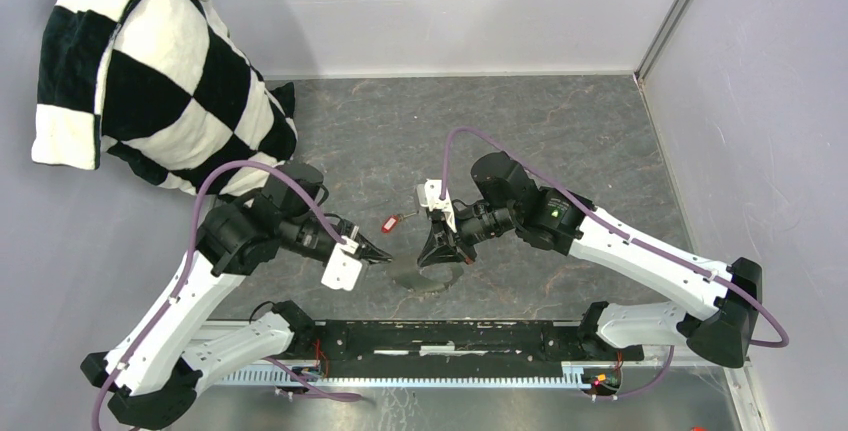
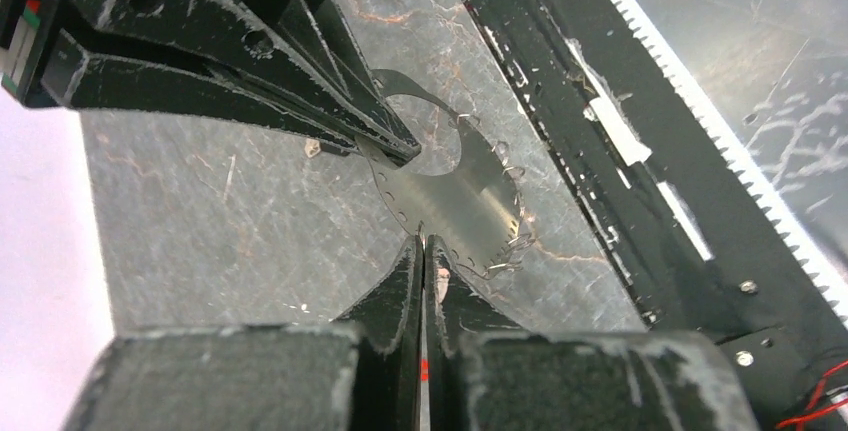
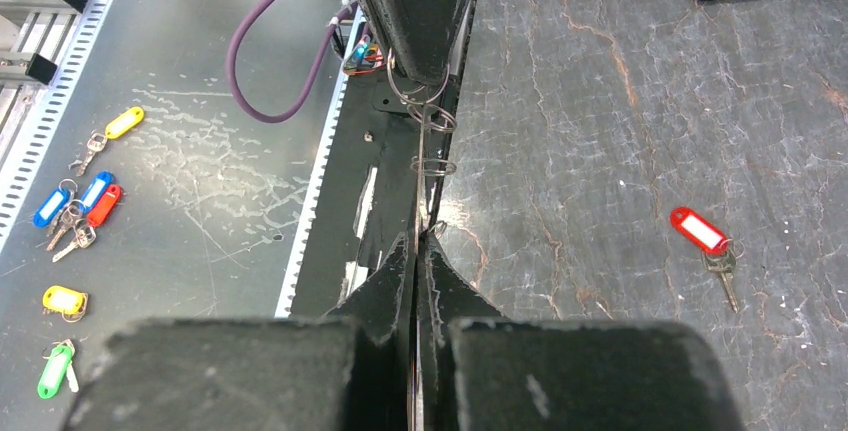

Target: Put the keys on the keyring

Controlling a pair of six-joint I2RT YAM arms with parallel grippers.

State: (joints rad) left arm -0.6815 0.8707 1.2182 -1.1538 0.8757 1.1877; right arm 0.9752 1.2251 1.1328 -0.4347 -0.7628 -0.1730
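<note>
Silvery keyring (image 2: pixel 470 196) pinched in my left gripper (image 2: pixel 422 246), right gripper (image 3: pixel 417 243) holding a thin metal plate; red-tagged key (image 3: pixel 700 231) lies well apart on the table (image 3: pixel 600 101); threading apparently not yet begun.

a lab bench cell: plain grey walls (image 1: pixel 450 11), mounting rail (image 1: pixel 450 338), cables (image 3: pixel 233 51).
</note>
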